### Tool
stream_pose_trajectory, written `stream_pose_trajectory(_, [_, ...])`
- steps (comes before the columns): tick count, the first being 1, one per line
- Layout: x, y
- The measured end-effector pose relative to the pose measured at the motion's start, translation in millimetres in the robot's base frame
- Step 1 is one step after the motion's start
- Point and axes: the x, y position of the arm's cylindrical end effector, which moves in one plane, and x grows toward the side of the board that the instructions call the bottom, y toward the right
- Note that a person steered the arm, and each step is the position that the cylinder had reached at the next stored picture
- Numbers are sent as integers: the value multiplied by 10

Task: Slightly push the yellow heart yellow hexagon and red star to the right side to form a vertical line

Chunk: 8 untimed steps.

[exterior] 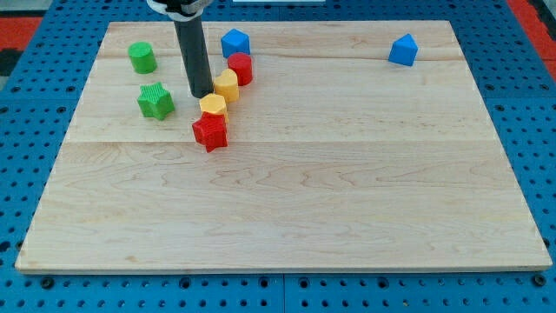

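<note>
The yellow heart point(227, 85), the yellow hexagon point(212, 105) and the red star point(210, 130) lie in a slanted chain at the view's upper left, each touching the one after it. The heart is highest and furthest right, the star lowest. My tip point(201, 94) stands just left of the yellow heart and just above the yellow hexagon, touching or nearly touching both. The dark rod rises from it to the view's top edge.
A red cylinder point(241, 69) touches the heart's upper right. A blue block point(234, 43) sits above it. A green cylinder point(142, 57) and a green star point(155, 101) lie left of my tip. Another blue block point(403, 49) sits at the upper right of the wooden board point(347, 191).
</note>
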Motion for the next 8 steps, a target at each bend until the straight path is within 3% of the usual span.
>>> stream_pose_trajectory(1, [357, -520])
stream_pose_trajectory(3, [708, -401])
stream_pose_trajectory(6, [713, 62])
stream_pose_trajectory(8, [499, -92])
